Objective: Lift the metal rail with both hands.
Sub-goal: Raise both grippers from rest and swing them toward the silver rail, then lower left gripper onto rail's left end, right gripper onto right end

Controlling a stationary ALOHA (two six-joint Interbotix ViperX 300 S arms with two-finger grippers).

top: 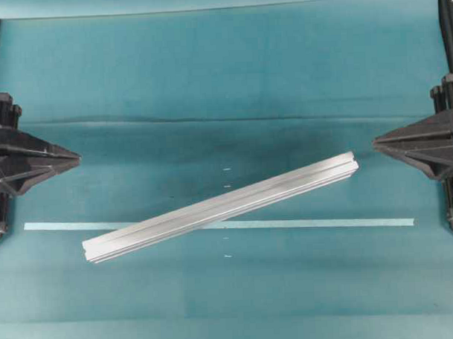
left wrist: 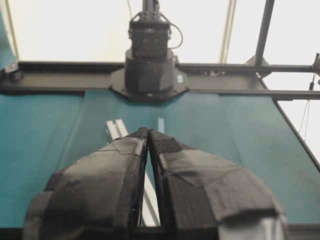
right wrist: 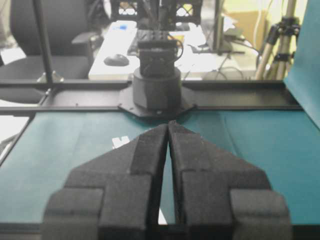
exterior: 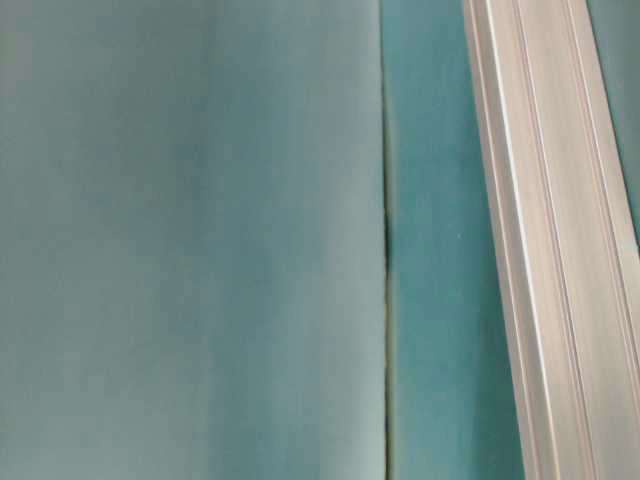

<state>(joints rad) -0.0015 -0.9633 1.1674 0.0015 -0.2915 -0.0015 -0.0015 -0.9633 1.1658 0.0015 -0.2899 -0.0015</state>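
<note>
The metal rail [top: 220,208] is lying diagonally across the desk [top: 208,81], its raised end nearing the right gripper [top: 376,143], its low end further from the left gripper [top: 79,155]; both grippers' fingers are nearly meeting tip-to-tip, holding nothing.

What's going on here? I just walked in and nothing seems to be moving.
Nothing is being handled yet. The metal rail lies diagonally on the teal table, crossing a thin pale tape strip. The left gripper and right gripper sit at opposite edges of the table, fingers nearly closed and empty, both well clear of the rail. The two-handed lift has not started.
</note>
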